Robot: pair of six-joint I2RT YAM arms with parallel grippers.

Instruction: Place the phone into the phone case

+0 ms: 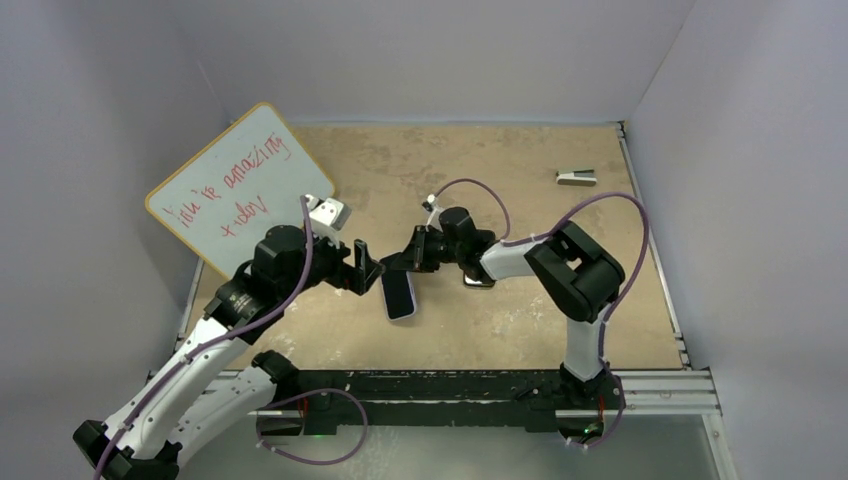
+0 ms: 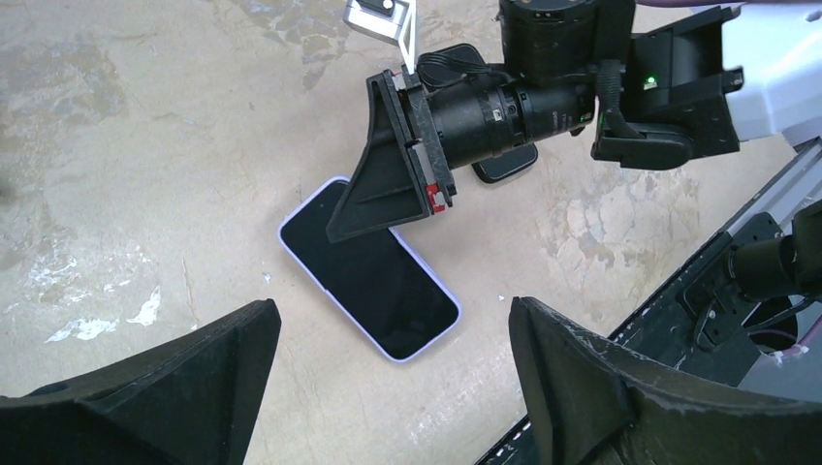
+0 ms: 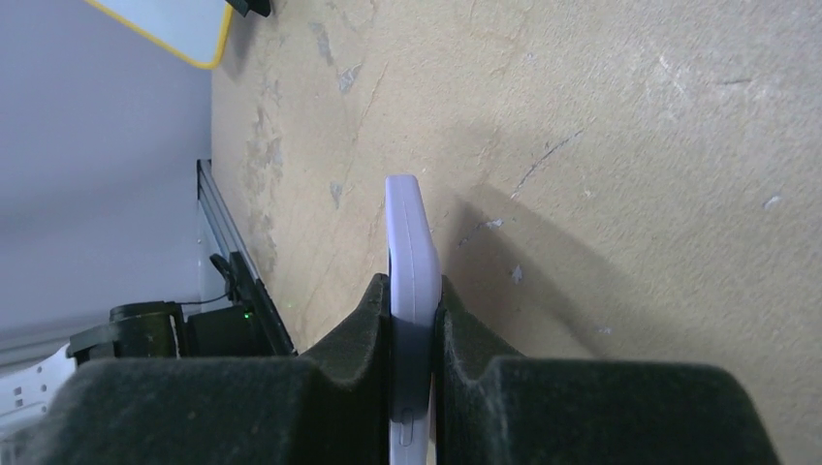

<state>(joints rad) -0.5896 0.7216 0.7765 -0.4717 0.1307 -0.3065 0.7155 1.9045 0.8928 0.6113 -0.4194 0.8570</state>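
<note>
Phone sits dark-faced inside the phone case, lavender rim showing all round. Right gripper pinches one end across its thickness, likely steadying it low at the surface. Left gripper hangs spread wide, holding nothing.

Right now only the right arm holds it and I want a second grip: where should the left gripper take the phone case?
I would take the phone case at its free end, away from the right gripper, which pinches the faces of the other end. Bring the open left gripper in from the left arm's side and close across the two long edges: straight, parallel and unobstructed.
</note>
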